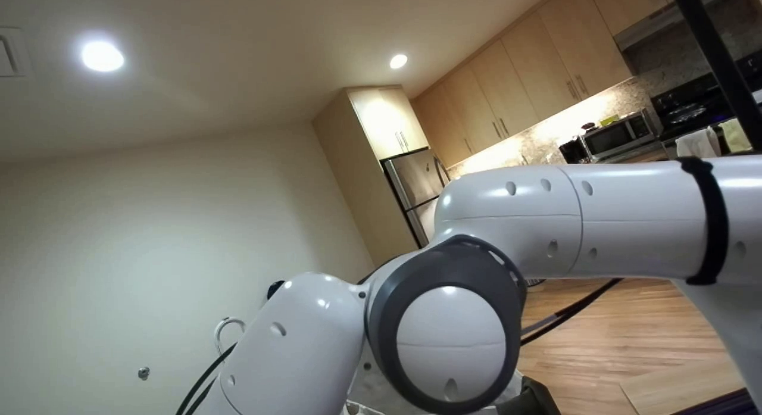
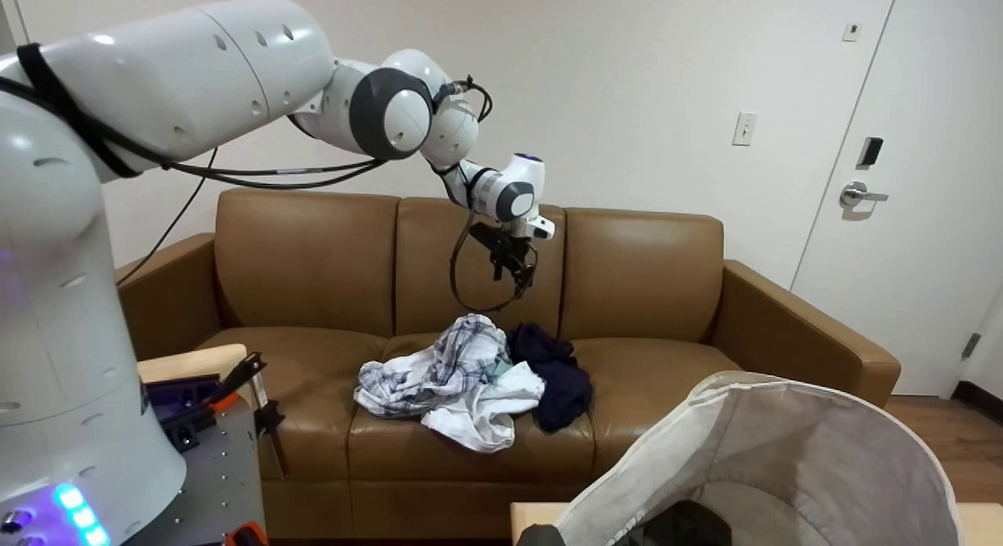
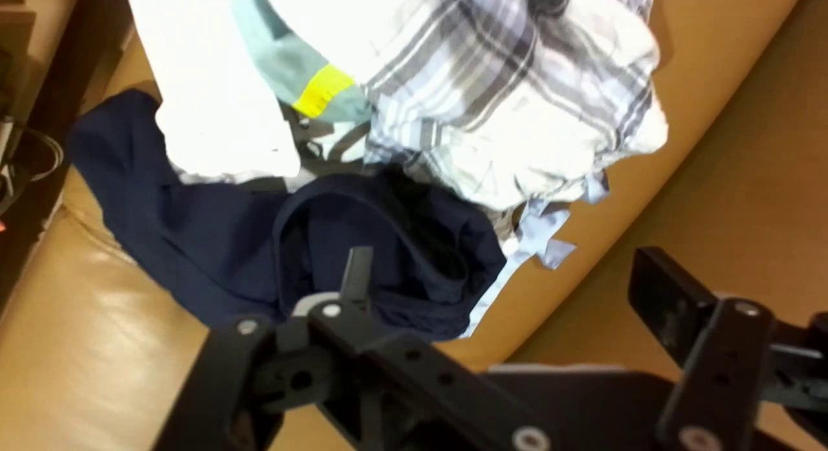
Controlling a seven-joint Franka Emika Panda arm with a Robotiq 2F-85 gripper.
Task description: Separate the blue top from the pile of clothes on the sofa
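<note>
From the left in an exterior view, the pile (image 2: 478,385) begins with a plaid garment (image 2: 462,352) on the sofa seat that serves as my desk (image 2: 305,362); a white garment (image 2: 490,409) lies against it, near the front edge. Next comes my claw (image 3: 504,273), hanging above the pile on the backrest (image 2: 639,272) side; the wrist view shows its fingers spread wide with no cloth between them. On the pile's right flank lies the dark navy piece I take for the blue top (image 2: 555,380), running from near the back edge toward the front edge. I judge the step in hand to be lining up a grasp. I'd shift the claw toward the front edge until the raised fold (image 3: 388,211) sits midway between the fingers, come straight down, and pinch that fold alone, shallow enough to miss the pale blue ribbon (image 3: 535,234) and the patterned cloth (image 3: 330,143) beside it. The white garment seems to lap the navy, so I'd lift slowly, let that slip off, then carry the top toward the desk's right edge. Farthest right, a fabric bin (image 2: 846,444) masks the desk's front right corner; something dark (image 2: 693,522) lies inside, too little shown to name. The task asks only for separating, so I'd leave the bin alone.
</note>
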